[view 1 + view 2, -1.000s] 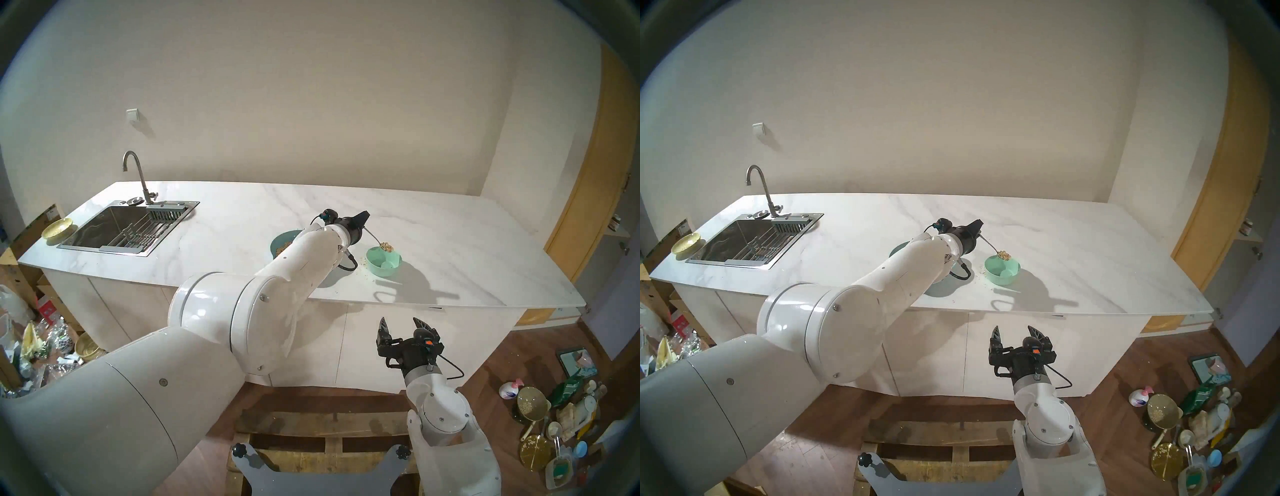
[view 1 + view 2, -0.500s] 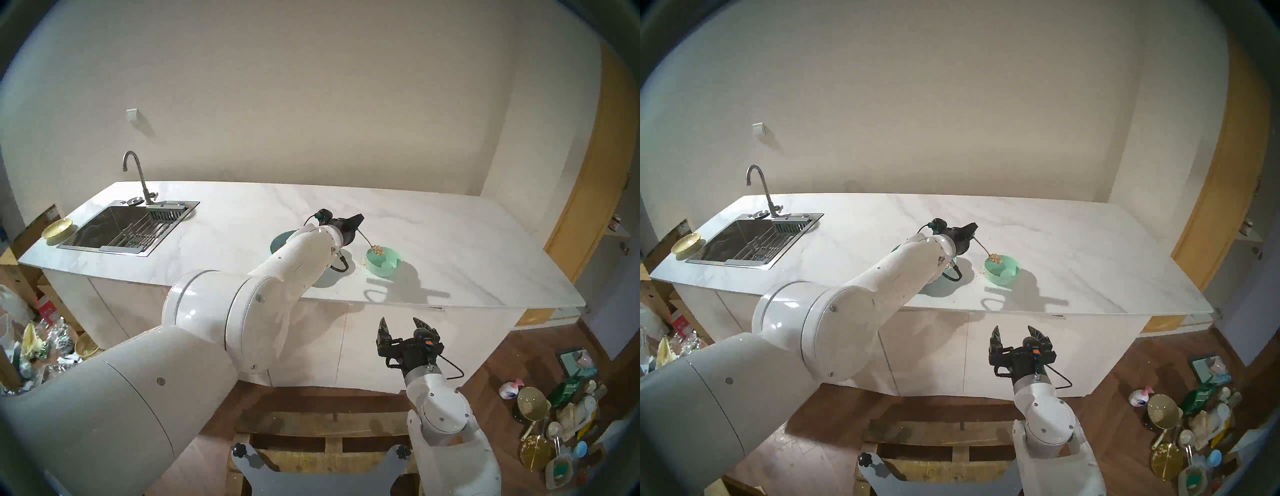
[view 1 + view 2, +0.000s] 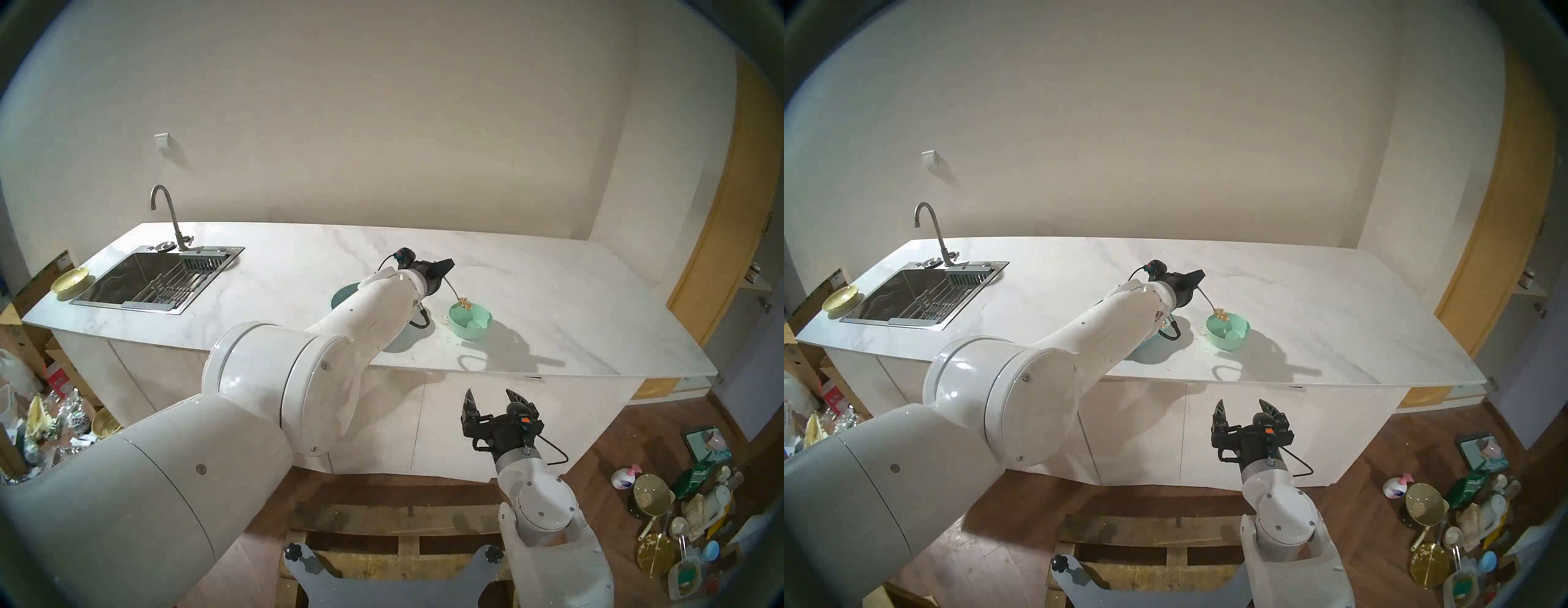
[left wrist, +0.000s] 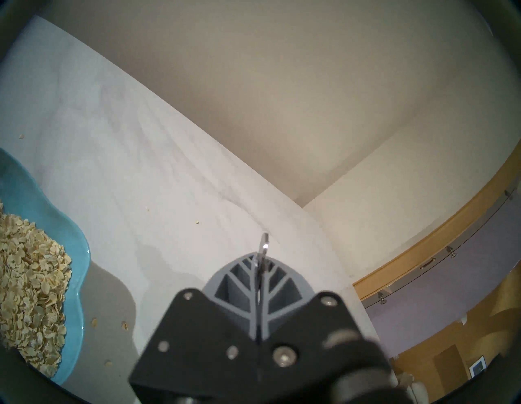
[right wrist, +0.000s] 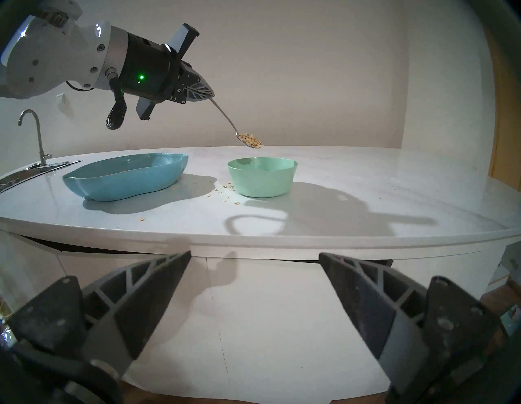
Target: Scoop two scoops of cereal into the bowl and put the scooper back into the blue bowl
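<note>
Left end effector (image 5: 208,94) pinches the scooper (image 5: 225,118), its cereal (image 5: 252,139) load poised above the mint bowl (image 5: 262,176); tipping, any further scoop and return to the blue bowl (image 5: 124,177) remain. Right end effector (image 3: 494,397) is spread, idle below the tabletop (image 3: 551,297).

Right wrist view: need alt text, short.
The left gripper, shut on a silver spoon, holds a heap of oat flakes above a small mint-green bowl on a white marble counter. A larger blue scalloped bowl sits to its left; the right gripper is open below the counter edge.
</note>
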Available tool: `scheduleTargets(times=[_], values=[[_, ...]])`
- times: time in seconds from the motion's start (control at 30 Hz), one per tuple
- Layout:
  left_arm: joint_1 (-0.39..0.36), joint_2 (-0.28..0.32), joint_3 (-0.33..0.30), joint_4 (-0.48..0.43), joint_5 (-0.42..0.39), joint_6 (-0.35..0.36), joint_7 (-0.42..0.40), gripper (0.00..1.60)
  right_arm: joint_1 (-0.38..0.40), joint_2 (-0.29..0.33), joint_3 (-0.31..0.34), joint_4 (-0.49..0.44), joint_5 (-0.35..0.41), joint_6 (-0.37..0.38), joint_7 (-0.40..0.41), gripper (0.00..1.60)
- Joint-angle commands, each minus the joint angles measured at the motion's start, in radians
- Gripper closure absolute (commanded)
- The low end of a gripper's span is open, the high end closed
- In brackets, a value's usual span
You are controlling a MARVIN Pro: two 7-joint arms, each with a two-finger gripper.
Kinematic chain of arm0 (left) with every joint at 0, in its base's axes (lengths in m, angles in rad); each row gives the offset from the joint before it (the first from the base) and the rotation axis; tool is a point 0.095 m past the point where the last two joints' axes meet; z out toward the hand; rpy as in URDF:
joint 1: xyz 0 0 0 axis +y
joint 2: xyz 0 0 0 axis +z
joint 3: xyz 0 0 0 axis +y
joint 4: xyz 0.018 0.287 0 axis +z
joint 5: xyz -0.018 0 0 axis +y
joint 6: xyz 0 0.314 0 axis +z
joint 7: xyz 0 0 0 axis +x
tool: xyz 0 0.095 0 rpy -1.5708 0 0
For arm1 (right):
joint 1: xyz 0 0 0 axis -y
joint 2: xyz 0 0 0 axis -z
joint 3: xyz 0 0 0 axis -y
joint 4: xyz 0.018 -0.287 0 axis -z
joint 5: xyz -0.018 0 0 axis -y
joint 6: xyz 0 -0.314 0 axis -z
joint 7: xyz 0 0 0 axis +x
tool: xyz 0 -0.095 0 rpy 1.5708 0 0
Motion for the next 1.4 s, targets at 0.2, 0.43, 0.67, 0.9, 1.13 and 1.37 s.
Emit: scheduleTargets(times=[0.2,0.43,0.67,0.9,1.13,1.37], values=[[-0.048,-0.014,0.056,-0.025,0.041,-0.02,-0.036,1.6,0.006,-0.001,0.0,-0.024,0.0,-0.006,-0.001,0.0],[-0.049,-0.006,0.084,-0.025,0.065,-0.025,-0.049,1.6,0.006,-0.001,0.0,-0.024,0.0,-0.006,-0.001,0.0],[-0.058,-0.008,0.122,-0.027,0.096,-0.032,-0.052,1.6,0.006,-0.001,0.0,-0.024,0.0,-0.006,-0.001,0.0],[-0.074,-0.032,0.176,-0.034,0.124,-0.05,-0.029,1.6,0.007,-0.001,0.0,-0.023,0.0,-0.006,0.0,0.0],[-0.093,-0.043,0.252,-0.026,0.159,-0.052,0.002,1.6,0.007,-0.001,0.0,-0.023,0.0,-0.006,-0.001,0.0],[-0.091,-0.045,0.279,-0.022,0.164,-0.064,0.02,1.6,0.006,-0.001,0.0,-0.024,0.0,-0.006,-0.001,0.0]])
